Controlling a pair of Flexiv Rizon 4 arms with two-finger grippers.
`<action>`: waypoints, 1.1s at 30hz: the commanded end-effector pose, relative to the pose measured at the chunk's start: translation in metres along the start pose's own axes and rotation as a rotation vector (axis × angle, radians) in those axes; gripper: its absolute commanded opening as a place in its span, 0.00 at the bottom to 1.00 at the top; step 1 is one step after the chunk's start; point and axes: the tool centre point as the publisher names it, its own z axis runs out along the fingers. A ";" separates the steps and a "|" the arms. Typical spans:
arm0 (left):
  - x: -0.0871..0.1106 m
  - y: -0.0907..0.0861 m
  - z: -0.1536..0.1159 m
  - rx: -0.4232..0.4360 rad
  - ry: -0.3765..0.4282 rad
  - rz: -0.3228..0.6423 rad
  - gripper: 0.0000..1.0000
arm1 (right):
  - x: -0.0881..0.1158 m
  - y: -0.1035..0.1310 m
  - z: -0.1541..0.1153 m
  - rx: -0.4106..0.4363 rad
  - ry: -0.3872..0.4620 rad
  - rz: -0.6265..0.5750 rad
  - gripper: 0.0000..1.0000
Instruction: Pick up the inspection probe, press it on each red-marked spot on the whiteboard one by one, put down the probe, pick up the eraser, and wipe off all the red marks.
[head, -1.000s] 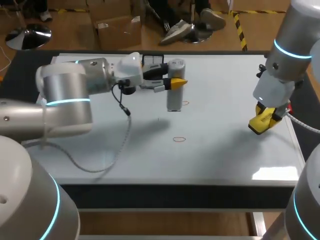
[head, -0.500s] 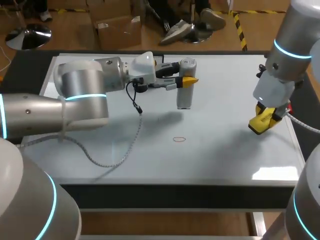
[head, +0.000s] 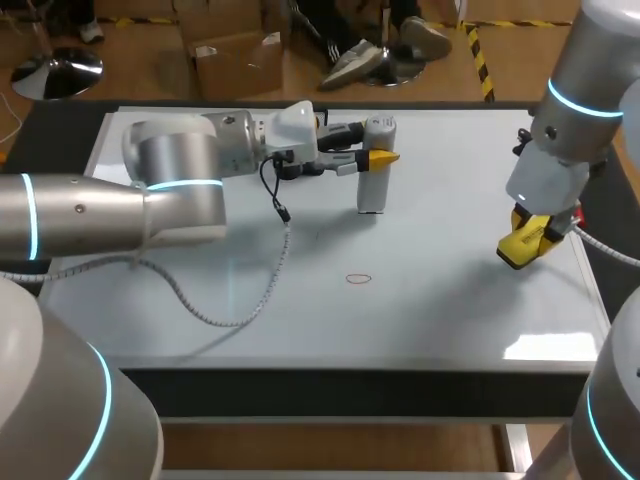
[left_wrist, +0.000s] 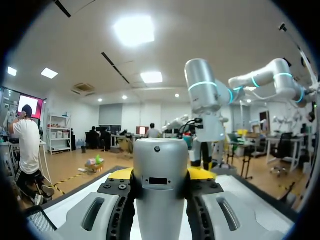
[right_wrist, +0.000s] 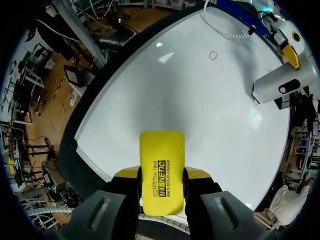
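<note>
The left gripper (head: 377, 153) is clamped on the silver probe (head: 372, 185), one yellow-tipped finger on each side. It holds the probe upright over the far middle of the whiteboard (head: 450, 310). The foot of the probe is down at the board, though I cannot tell whether it presses. From the right wrist view a faint red trace (right_wrist: 256, 101) shows just beside that foot, so this looks like a press on a far mark. To do it well, I would say the probe wants to go straight down, square on the mark, then lift clear before travelling, so nothing smears. A red ring (head: 358, 279) waits nearer, in the middle. The right gripper (head: 527, 240) hangs by the board's right edge, closed on the yellow eraser (right_wrist: 161, 165).
</note>
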 end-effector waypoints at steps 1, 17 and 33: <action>-0.007 0.006 0.003 0.008 0.012 -0.005 0.00 | 0.000 -0.001 0.000 0.002 0.002 -0.001 0.00; -0.017 0.013 -0.003 0.010 0.007 -0.010 0.00 | 0.000 -0.001 0.000 0.002 0.002 -0.001 0.00; -0.018 -0.004 -0.005 0.007 0.006 0.007 0.00 | 0.000 -0.001 0.000 0.002 0.002 -0.001 0.00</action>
